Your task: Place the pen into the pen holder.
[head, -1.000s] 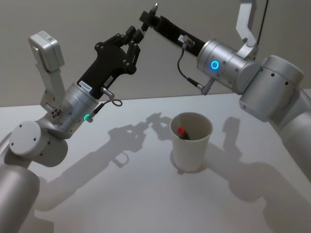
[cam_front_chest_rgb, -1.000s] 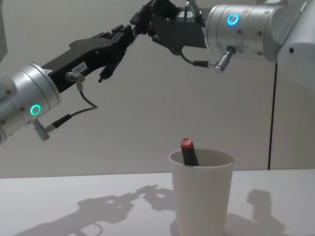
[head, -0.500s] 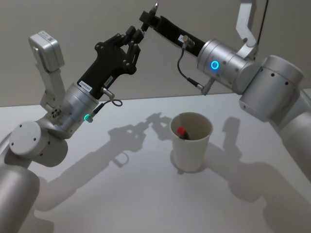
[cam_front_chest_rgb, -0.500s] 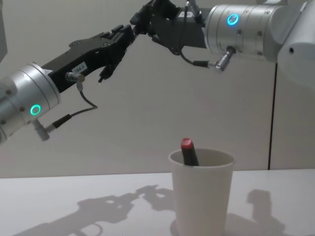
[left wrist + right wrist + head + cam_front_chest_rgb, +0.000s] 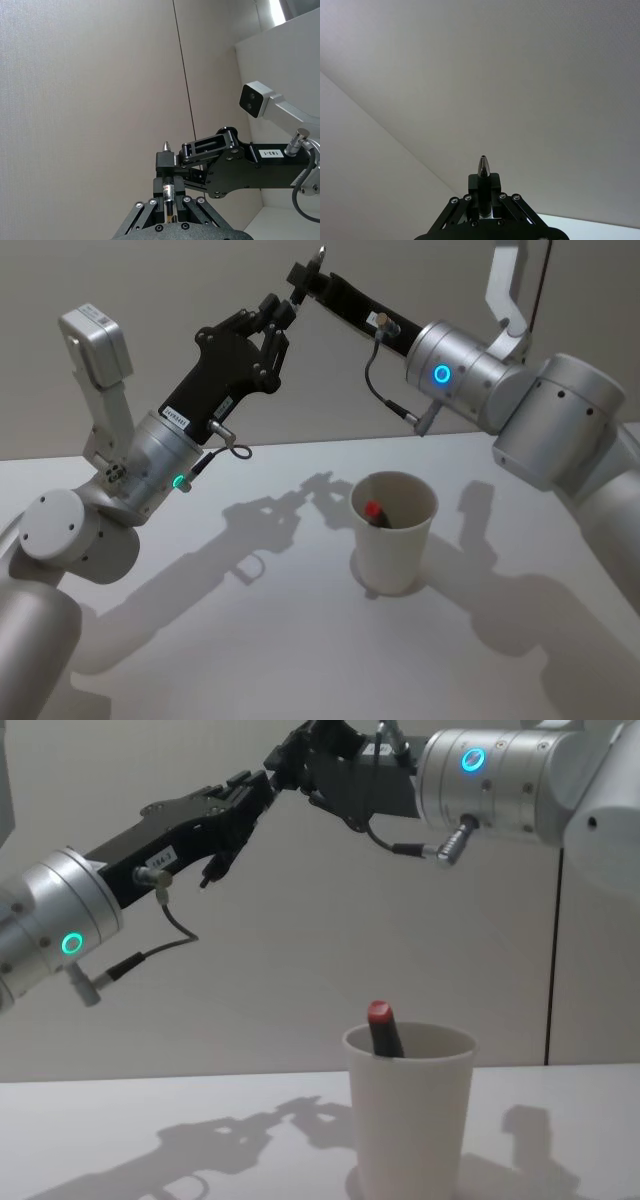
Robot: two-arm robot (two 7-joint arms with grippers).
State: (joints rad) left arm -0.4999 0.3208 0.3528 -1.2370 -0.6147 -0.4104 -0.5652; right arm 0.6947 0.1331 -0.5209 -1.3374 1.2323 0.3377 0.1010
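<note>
Cup [image 5: 393, 530]: white paper, upright on the tabletop [image 5: 250, 660], right of centre. Contains one red-capped pen [image 5: 381, 1026] leaning against the inner wall.

Silver-tipped pen [image 5: 483, 176]: raised high above the tabletop, up and left of the cup, pinched at the meeting point of both arms.

Right end effector [image 5: 303, 278]: closed around this pen, tip protruding beyond the fingers.

Left end effector [image 5: 275, 315]: raised beside the right one, fingers closed on the same pen's lower barrel [image 5: 169, 197].
</note>
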